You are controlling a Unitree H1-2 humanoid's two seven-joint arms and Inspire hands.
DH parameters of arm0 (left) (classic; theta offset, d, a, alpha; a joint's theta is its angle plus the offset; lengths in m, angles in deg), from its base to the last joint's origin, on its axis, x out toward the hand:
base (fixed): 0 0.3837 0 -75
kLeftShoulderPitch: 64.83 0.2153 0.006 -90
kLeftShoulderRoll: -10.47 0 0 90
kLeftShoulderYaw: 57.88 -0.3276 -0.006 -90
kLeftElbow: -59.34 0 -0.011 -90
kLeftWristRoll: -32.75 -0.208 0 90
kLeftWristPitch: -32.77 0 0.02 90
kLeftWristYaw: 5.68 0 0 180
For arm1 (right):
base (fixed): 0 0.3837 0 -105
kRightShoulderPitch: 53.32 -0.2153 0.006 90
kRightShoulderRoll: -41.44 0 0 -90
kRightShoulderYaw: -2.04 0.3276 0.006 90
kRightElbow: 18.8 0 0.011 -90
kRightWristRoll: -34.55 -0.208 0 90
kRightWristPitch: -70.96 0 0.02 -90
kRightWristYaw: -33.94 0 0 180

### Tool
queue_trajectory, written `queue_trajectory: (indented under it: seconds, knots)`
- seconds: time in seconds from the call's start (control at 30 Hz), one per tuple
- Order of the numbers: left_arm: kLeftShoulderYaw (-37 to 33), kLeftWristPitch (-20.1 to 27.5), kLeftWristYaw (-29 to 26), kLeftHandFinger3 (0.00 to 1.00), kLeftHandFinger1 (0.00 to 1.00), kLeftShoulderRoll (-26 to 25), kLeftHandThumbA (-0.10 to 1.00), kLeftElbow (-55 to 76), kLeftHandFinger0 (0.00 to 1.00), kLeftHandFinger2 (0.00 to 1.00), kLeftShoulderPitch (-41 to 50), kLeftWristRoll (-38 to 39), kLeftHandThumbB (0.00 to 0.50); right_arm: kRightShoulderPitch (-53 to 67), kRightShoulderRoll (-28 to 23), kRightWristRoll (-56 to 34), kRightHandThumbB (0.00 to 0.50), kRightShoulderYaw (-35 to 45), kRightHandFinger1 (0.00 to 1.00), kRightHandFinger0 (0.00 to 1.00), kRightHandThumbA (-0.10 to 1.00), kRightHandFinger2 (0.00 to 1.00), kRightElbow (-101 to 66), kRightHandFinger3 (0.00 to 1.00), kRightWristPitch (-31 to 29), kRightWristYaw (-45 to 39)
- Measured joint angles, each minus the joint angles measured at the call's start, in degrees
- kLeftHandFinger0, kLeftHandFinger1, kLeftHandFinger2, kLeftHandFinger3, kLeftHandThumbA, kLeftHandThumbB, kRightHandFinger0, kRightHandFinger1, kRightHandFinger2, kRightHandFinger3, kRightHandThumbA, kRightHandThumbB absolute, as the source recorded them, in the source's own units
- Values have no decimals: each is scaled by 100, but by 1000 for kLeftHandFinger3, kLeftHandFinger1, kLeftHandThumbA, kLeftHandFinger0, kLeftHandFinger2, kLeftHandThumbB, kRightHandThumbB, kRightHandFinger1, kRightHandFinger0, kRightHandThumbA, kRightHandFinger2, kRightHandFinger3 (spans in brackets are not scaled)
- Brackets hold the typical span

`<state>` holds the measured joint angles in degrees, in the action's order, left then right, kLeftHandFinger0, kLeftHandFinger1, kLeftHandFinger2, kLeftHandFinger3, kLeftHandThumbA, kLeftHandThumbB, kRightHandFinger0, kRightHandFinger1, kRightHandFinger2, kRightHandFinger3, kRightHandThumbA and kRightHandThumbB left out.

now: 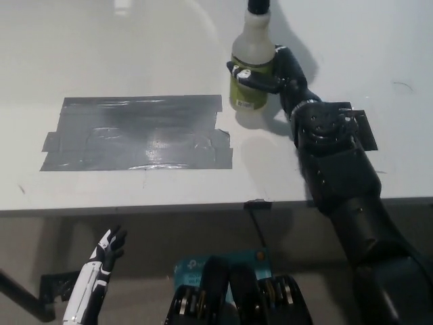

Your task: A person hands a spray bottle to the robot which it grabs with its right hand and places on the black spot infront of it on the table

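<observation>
At the lower left, below the table edge, the white left hand (107,249) hung at rest, its fingers loosely apart and holding nothing. Above it the white table (101,54) filled most of the view. A broad patch of dark grey tape lay flat across the table's left and middle, its surface wrinkled and catching some glare, with ragged strip ends jutting out at its left side and lower right corner.

Just past the tape's upper right corner stood the spray bottle (252,74), upright, its base on the bare white table rather than on the tape. It had a pale translucent body, a yellow-green label around the lower half and a black top that ran out of the frame. Its near edge sat just beside the tape; whether it touched the tape's corner could not be told.

The black right hand (276,73) was wrapped around the bottle from the right — fingers (249,74) curled across the front of the label, the rest of the hand pressed against the bottle's right side. The black right arm (338,183) stretched up from the bottom right corner and across the table edge. A small dark patch (364,128) showed on the table just beside the wrist.
</observation>
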<state>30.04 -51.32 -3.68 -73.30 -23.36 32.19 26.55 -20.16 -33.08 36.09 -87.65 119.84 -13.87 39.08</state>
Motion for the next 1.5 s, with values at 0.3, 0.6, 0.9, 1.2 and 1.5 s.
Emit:
queue_trajectory:
  seconds: [0.3,0.6,0.9,1.2,1.5]
  knots:
    - [44,-30,0,1000,1000,1,1000,2,1000,1000,-20,50,63,450,-484,329,435,231,165,66,682,376,-674,205,-348,554]
    - [68,-34,0,1000,1000,1,1000,0,1000,1000,-14,73,51,621,-961,317,431,687,54,0,622,252,-677,119,-743,813]
    - [93,-46,0,1000,1000,3,1000,2,1000,1000,1,95,57,1032,-934,247,393,798,128,0,584,375,-662,172,-1151,843]
    - [95,-70,0,1000,1000,10,1000,17,1000,1000,-10,95,59,1242,-730,266,372,782,42,0,608,201,-662,47,-1379,987]
    - [103,-80,0,1000,1000,12,1000,17,1000,1000,-10,95,40,1342,-512,321,403,659,133,0,605,341,-661,108,-1393,1040]
